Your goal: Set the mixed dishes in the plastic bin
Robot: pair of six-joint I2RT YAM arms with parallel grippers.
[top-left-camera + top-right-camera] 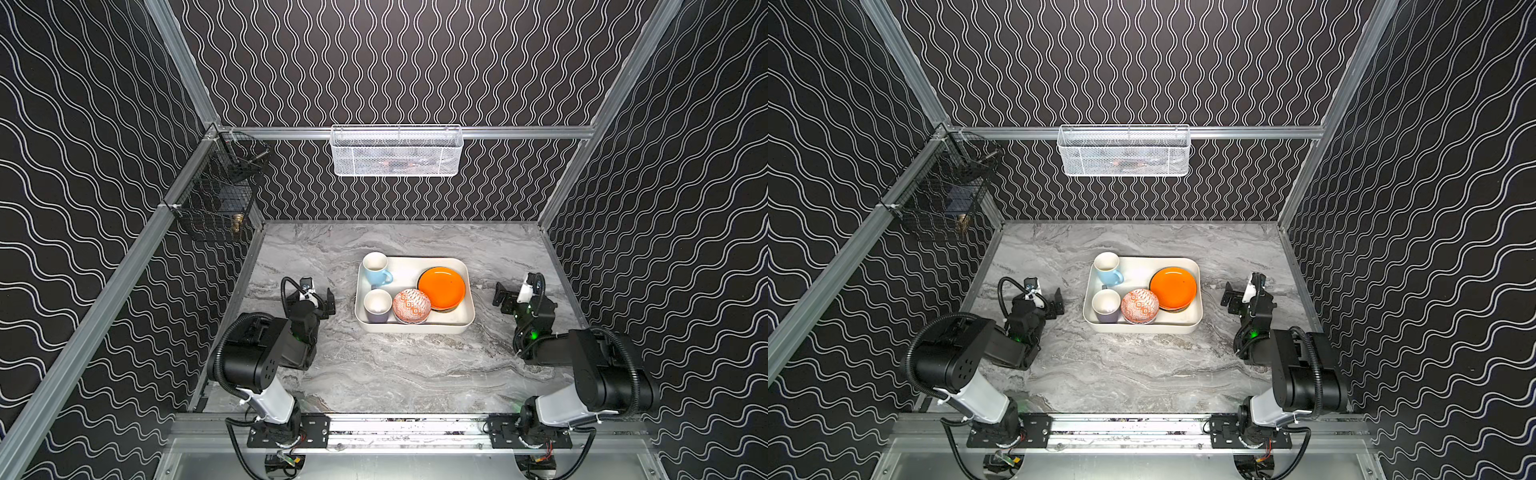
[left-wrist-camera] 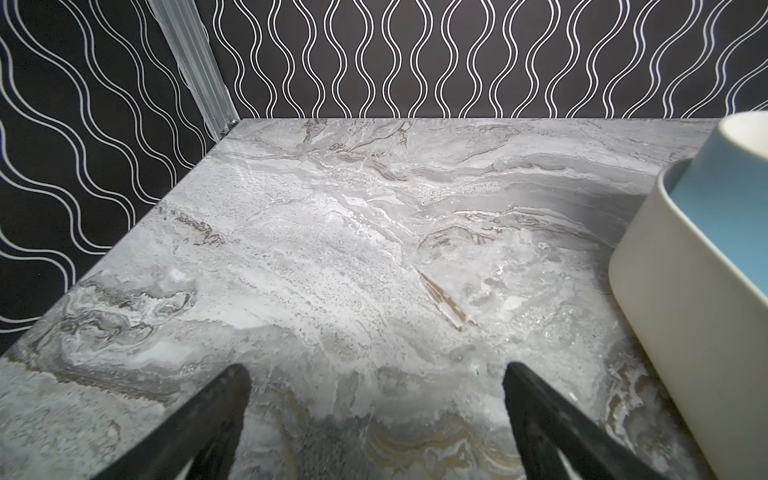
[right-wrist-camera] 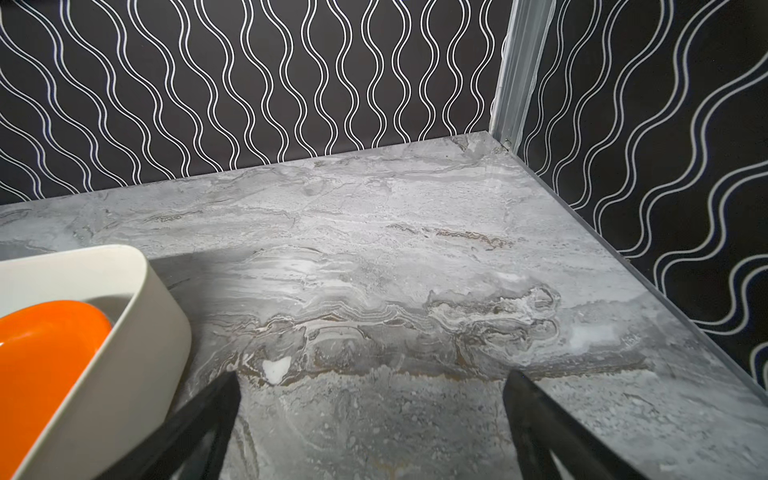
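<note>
The left hand (image 2: 376,369) hangs open and empty near the worktop's (image 1: 395,374) left edge, apart from the bin (image 1: 415,328). The bin sits mid-worktop. It holds a blue mug (image 1: 375,270) in its far left corner, a grey mug (image 1: 377,305) in its near left corner, then a patterned bowl (image 1: 411,306) and an orange plate (image 1: 441,288). The right hand (image 3: 372,375) is open and empty near the right edge.

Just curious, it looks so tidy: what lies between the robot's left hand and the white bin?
Nothing: only bare table lies between the left hand and the bin, shown in the left wrist view and both top views.
</note>
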